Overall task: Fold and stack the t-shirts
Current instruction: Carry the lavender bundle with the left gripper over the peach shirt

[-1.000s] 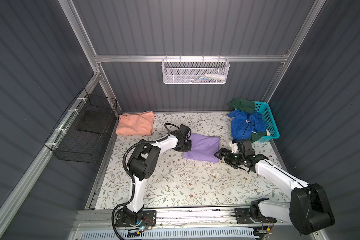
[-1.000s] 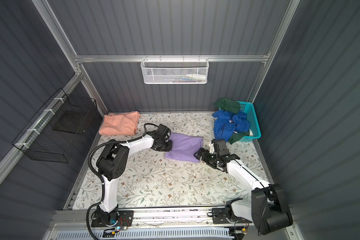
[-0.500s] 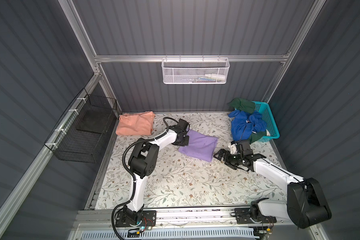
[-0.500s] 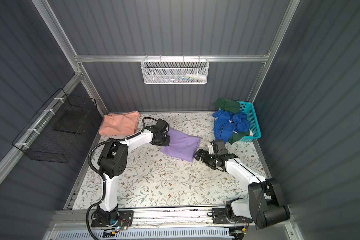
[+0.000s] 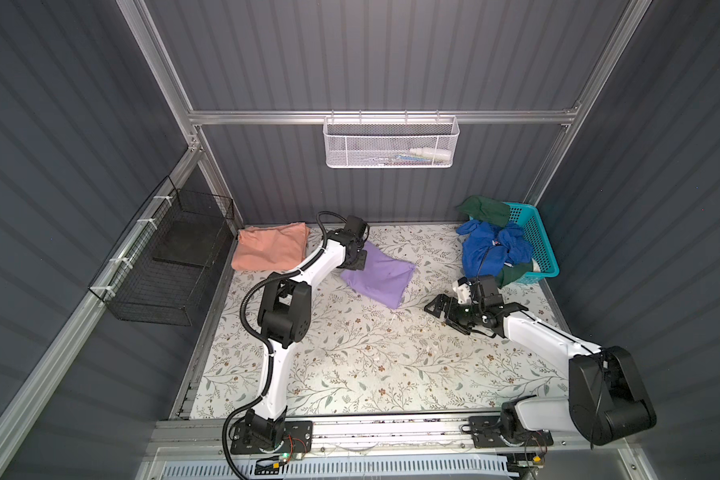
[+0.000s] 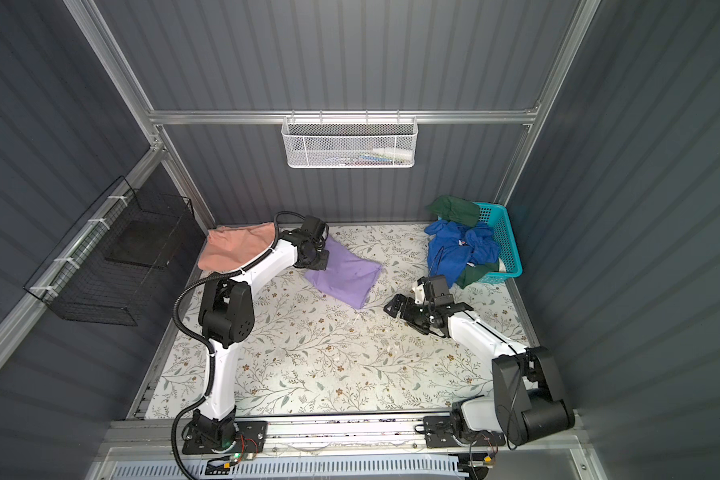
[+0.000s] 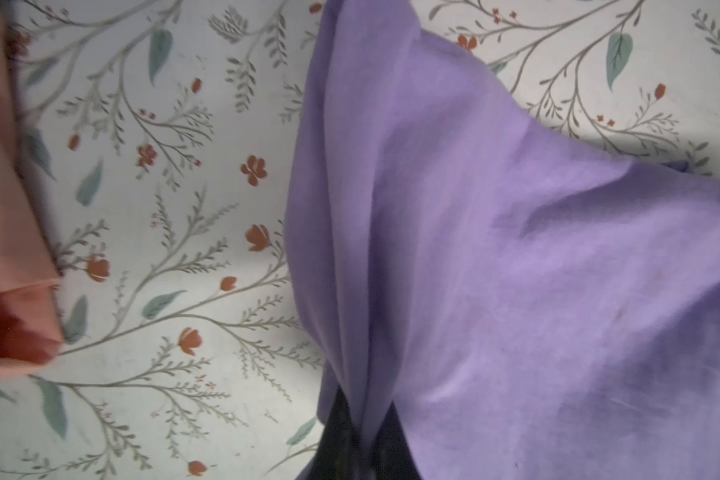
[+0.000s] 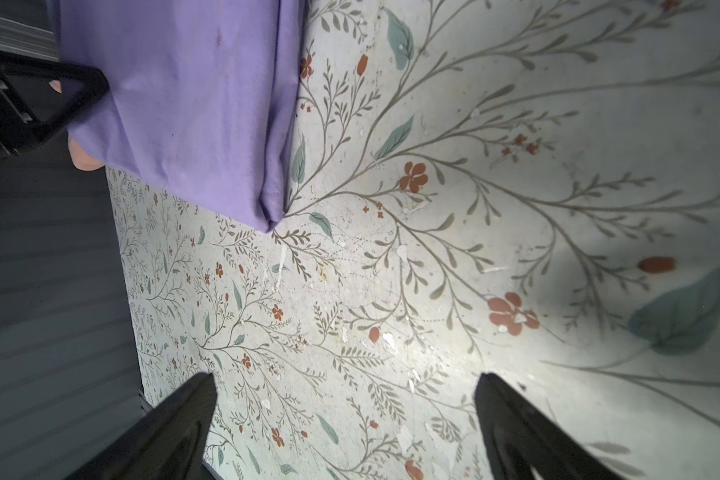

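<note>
The lavender t-shirt (image 5: 381, 276) (image 6: 348, 274) lies folded on the floral table, its back-left corner pinched and raised by my left gripper (image 5: 358, 262) (image 6: 321, 262). In the left wrist view the purple cloth (image 7: 516, 270) bunches into the shut jaws of the left gripper (image 7: 360, 440). The salmon t-shirt (image 5: 269, 249) (image 6: 235, 249) (image 7: 1, 249) lies folded at the back left, a short gap from the lavender one. My right gripper (image 5: 439, 305) (image 6: 398, 309) (image 8: 345, 380) stands open and empty over bare table, near the lavender shirt's (image 8: 192, 104) front corner.
A turquoise basket (image 5: 537, 241) at the back right spills blue clothes (image 5: 489, 249) and green clothes (image 5: 485, 208). A black wire basket (image 5: 171, 257) hangs on the left wall, a white mesh basket (image 5: 391, 143) on the back wall. The floral table (image 5: 371, 365) stretches forward.
My left gripper has dragged the lavender t-shirt back and left, closer to the salmon one. The right gripper has stayed open in about the same place.
</note>
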`<state>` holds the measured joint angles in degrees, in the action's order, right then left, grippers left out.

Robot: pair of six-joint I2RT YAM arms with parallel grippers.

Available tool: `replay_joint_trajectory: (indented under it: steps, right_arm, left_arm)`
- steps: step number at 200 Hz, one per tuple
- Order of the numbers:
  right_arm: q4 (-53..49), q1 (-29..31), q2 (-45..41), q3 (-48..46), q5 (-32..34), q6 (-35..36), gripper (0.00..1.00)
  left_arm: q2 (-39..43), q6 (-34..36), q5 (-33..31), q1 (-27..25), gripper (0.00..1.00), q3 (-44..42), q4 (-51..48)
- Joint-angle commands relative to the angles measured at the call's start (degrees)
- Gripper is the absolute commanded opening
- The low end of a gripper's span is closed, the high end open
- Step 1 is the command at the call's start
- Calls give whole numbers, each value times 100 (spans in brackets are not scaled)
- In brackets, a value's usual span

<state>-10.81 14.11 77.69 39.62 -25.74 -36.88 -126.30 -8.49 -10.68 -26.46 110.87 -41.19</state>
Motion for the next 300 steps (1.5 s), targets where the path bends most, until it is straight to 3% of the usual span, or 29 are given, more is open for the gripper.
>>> replay_joint_trajectory:
  steps: [1, 77, 101, 119, 182, 227, 300]
  right_arm:
    - [64, -46, 26, 119, -89, 146, 99]
    - [401, -58, 229, 46, -327, 96, 99]
    - [393, -77, 224, 25, -357, 126, 99]
    - [527, -75, 226, -40, -405, 70, 99]
    - [1078, -75, 451, -132, -603, -188, 99]
    - [1066, -75, 535, -172, -645, -110, 99]
    - [1092, -75, 637, -191, -691, -155, 99]
  left_arm:
    - [-139, 399, -268, 44, 0, 405, -256]
    - [20, 1429, -1168, 281, 0, 721, 55]
    - [161, 1252, -1528, 494, 0, 692, 278]
    - [261, 986, -1322, 729, 0, 732, 355]
    - [318, 1407, -2095, 1053, 0, 1187, 647]
    - [279, 1569, -2018, 1470, 0, 1597, 690]
    - [273, 1895, -2206, 1617, 0, 1668, 875]
